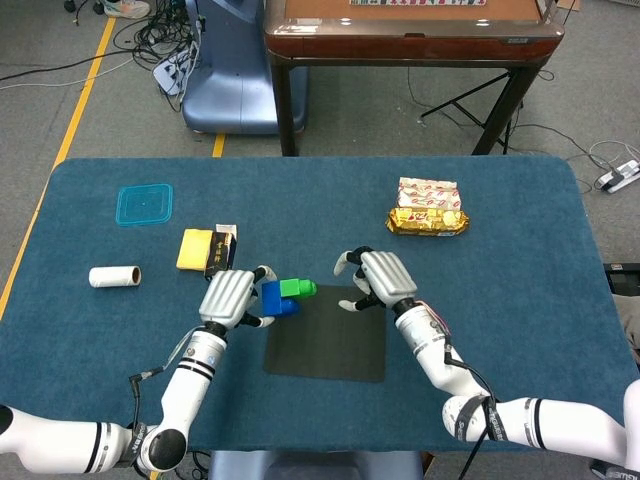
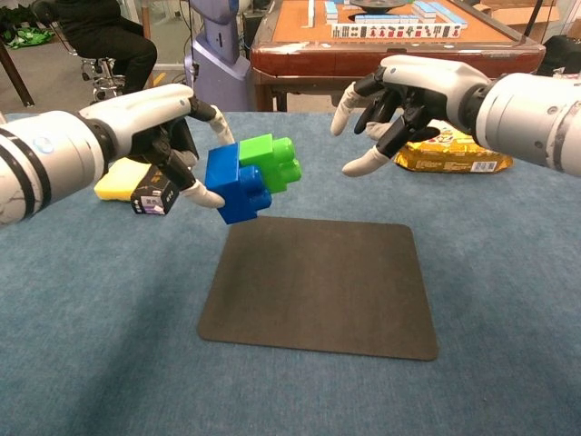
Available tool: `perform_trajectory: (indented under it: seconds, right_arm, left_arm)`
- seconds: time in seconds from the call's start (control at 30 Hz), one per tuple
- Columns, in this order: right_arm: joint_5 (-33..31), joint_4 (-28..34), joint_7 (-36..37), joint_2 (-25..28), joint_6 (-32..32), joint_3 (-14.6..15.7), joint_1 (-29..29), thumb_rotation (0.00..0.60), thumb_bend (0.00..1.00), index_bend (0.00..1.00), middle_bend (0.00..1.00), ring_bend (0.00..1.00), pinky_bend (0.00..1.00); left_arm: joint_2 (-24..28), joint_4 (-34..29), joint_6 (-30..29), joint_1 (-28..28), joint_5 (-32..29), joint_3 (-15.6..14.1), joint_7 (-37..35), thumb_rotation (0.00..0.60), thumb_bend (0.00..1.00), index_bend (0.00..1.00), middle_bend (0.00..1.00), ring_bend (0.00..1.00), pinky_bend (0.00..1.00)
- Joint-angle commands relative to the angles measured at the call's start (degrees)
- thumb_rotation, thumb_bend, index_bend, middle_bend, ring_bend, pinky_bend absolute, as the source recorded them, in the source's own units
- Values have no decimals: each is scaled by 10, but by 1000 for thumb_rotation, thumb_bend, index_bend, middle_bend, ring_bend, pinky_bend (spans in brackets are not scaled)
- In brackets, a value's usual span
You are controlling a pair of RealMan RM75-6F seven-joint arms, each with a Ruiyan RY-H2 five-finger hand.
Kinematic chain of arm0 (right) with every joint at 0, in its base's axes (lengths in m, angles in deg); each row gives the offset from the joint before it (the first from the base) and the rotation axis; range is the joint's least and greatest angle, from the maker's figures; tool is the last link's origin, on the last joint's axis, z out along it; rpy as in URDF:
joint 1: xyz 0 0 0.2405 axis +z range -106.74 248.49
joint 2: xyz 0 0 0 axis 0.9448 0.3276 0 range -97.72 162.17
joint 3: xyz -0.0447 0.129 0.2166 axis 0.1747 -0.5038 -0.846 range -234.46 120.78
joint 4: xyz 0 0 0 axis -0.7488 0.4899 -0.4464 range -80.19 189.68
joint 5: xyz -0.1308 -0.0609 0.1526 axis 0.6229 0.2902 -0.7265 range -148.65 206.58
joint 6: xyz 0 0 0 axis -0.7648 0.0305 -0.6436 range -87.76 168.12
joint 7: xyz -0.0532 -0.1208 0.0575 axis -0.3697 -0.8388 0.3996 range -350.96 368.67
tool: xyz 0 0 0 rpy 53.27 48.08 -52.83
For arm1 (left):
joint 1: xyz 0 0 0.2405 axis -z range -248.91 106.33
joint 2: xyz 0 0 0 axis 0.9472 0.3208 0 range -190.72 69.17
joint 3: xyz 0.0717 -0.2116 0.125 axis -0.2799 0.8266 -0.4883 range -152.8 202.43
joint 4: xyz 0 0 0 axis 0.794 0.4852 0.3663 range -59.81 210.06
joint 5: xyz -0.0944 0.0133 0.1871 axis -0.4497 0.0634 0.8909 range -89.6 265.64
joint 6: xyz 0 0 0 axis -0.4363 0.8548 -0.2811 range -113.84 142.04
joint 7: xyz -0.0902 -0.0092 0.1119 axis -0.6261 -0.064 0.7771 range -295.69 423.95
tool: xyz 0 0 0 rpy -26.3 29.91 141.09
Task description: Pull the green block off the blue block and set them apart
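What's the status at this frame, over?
Left hand holds blue block above the mat, green block still attached. Right hand open, short of green block. Nothing in the way.

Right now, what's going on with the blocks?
The left hand holds the blue block up above the dark mat, with the green block still stuck onto it. The right hand is empty, fingers spread, close to the green block but not touching. Nothing is separated yet.
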Motion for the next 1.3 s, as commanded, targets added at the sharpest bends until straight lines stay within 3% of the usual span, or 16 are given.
perform_trajectory:
  seconds: [0.03, 0.4, 1.3]
  right_arm:
    - [-14, -5, 7, -7, 7, -4, 7, 600, 0, 428, 1000, 1000, 1000]
    - [-37, -31, 71, -24, 39, -23, 19, 600, 0, 424, 1000, 1000, 1000]
    - [-45, -59, 98, -51, 54, -23, 48, 600, 0, 424, 1000, 1000, 1000]
  left_arm:
    - [-5, -1, -5, 0, 5, 1, 3, 600, 272, 615, 1000, 1000, 1000]
    - [-22, 2, -14, -1, 14, -2, 20, 600, 272, 624, 1000, 1000, 1000]
    - [-35, 3, 1, -4, 5, 14, 8, 600, 272, 630, 1000, 1000, 1000]
